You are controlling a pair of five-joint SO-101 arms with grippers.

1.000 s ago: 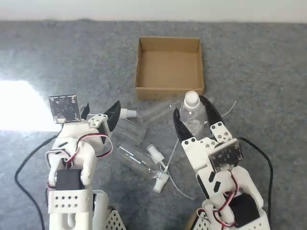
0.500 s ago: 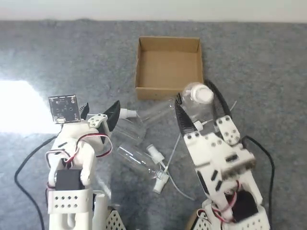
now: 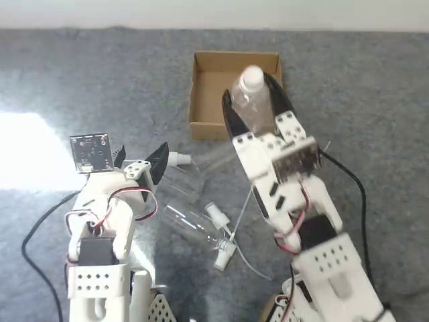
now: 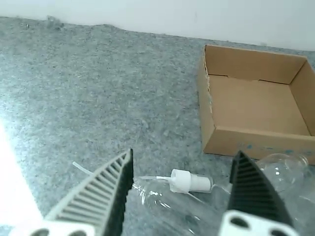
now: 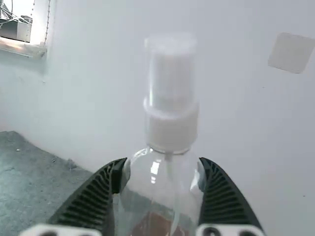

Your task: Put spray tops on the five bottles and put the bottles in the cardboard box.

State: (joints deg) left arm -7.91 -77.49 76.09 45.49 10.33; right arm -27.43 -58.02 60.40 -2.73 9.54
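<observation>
The right gripper [image 3: 249, 88] holds a bottle [image 3: 253, 102] tight between its two black fingers. The bottle is clear and has a white spray top [image 3: 252, 75] on it (the top points away from the arm). In the right wrist view the bottle stands straight up between the fingers, with a pale wall behind it. From high up, the bottle shows over the right side of the box [image 3: 209, 94]. I cannot tell how far above the box it is. The box is open and sits on the grey surface [image 3: 100, 74], close to the far wall.

The left gripper [image 4: 185, 160] is open wide and holds nothing. It hangs over a second bottle [image 3: 182, 180], which lies on its side on the surface with a loose white top [image 4: 189, 181] beside it.

A third bottle [image 3: 190, 225] lies on its side between the two arms. Just beside it lies a loose top [image 3: 224, 253] with a thin tube. One more clear bottle [image 3: 218, 156] lies just in front of the box.
</observation>
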